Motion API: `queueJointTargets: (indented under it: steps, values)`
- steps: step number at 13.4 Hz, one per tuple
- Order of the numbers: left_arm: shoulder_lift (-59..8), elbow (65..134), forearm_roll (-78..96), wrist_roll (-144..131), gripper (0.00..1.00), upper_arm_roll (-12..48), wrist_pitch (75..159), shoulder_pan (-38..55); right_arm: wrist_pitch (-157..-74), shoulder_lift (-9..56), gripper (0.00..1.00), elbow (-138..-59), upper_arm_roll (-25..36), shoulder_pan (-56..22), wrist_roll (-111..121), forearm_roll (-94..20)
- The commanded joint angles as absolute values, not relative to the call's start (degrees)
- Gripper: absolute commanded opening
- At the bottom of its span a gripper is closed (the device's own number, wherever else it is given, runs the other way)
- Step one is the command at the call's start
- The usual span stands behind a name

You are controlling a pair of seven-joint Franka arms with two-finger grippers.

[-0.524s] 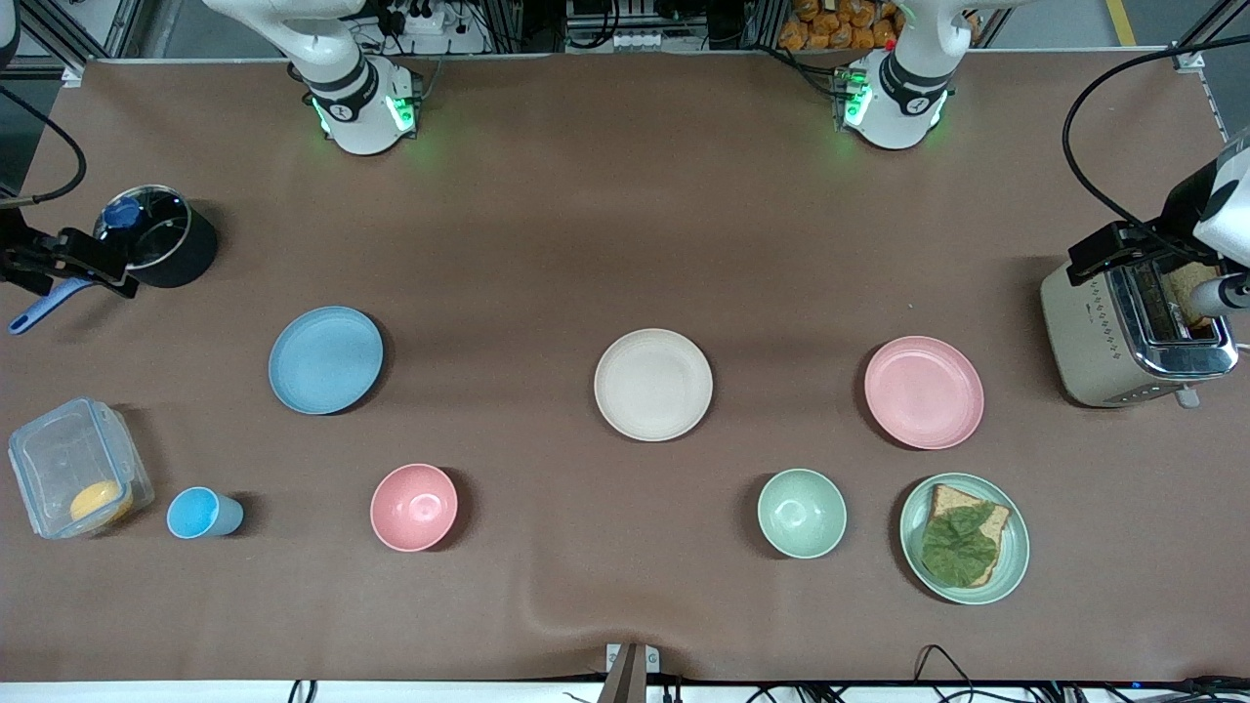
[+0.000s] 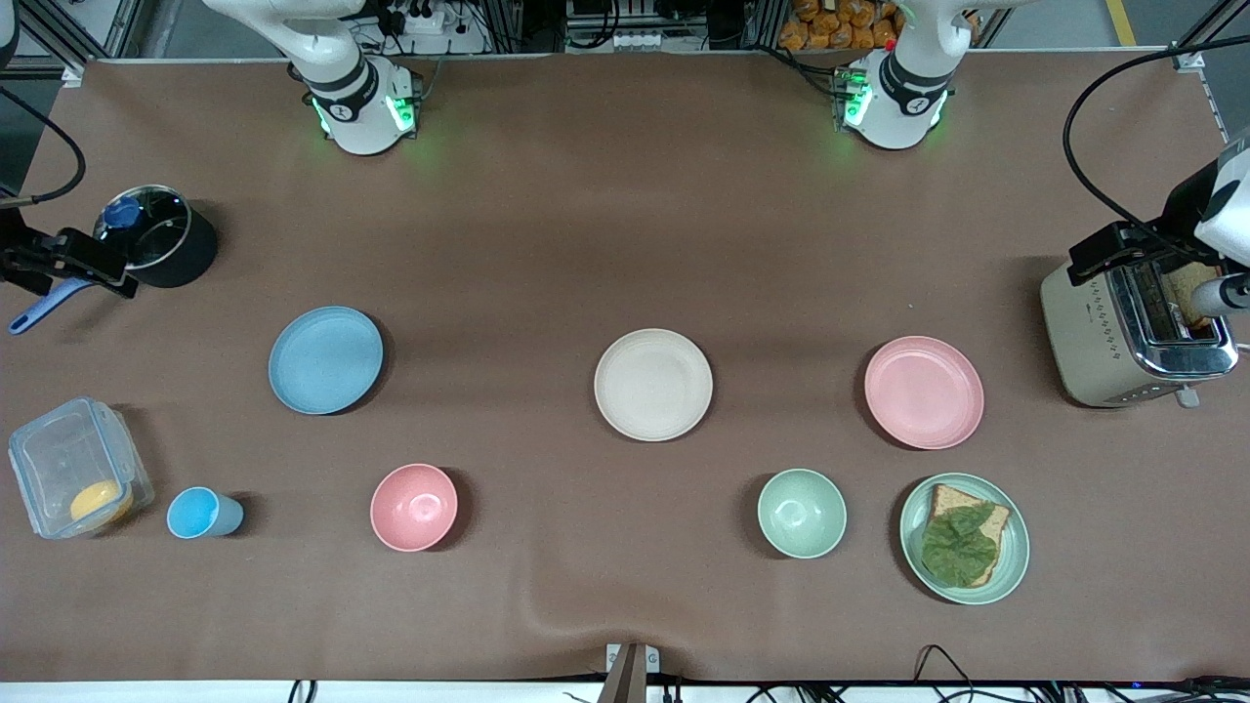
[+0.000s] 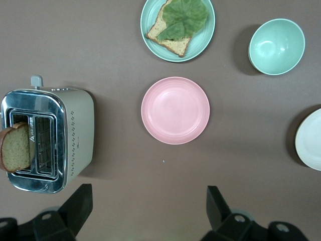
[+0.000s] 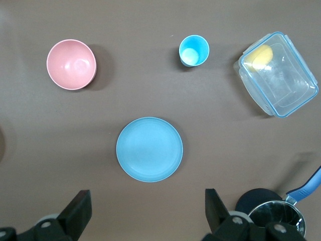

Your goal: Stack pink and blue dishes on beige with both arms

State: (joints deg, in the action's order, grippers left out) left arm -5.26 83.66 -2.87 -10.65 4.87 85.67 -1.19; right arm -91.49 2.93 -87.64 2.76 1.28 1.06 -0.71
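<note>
The beige plate (image 2: 653,384) lies flat at the middle of the table. The blue plate (image 2: 325,359) sits toward the right arm's end and also shows in the right wrist view (image 4: 149,149). The pink plate (image 2: 923,392) sits toward the left arm's end and shows in the left wrist view (image 3: 175,110). My left gripper (image 3: 149,208) hangs high and open, with bare table between its fingers, over the table beside the toaster. High up near the pot, my right gripper (image 4: 146,211) is likewise open with nothing in it.
A toaster (image 2: 1133,332) holding a bread slice stands at the left arm's end. Nearer the camera are a pale green plate with toast and a leaf (image 2: 965,537), a green bowl (image 2: 802,513), a pink bowl (image 2: 414,507), a blue cup (image 2: 193,513) and a clear box (image 2: 73,469). A black pot (image 2: 161,244) stands at the right arm's end.
</note>
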Motion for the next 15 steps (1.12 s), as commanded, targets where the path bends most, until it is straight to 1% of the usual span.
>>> queueJointTargets:
  steps: [1,3,4,8,11,13,15]
  values:
    - [-7.99,83.93,-2.64,-10.11,1.00,4.48,85.60,-1.49,-91.32,2.99,1.00,-87.45,2.72,1.14,0.52,0.09]
    - [-8.61,87.17,-2.72,-10.37,1.00,4.40,88.75,-1.49,-91.23,2.99,1.00,-87.45,2.72,1.23,0.97,0.09]
    - [-8.53,90.67,-3.16,-10.37,1.00,4.39,92.25,-1.93,-91.32,2.99,1.00,-87.45,2.72,1.14,1.05,0.17]
    - [-8.17,105.96,-3.78,-10.37,1.00,4.48,110.34,-3.78,-91.49,3.78,1.00,-87.36,2.72,1.49,0.97,0.35]
    - [-10.36,115.99,-3.78,-10.28,1.00,4.48,125.90,-6.41,-91.49,4.83,1.00,-87.36,3.08,2.54,0.88,0.09]
    - [-13.78,118.91,-3.78,-9.59,1.00,4.48,131.81,-7.99,-90.88,5.79,1.00,-87.45,3.08,3.16,0.79,0.09]
    - [-17.73,119.44,-3.78,-9.40,1.00,4.48,135.33,-8.78,-90.79,6.59,1.00,-87.97,3.08,3.69,0.79,0.09]
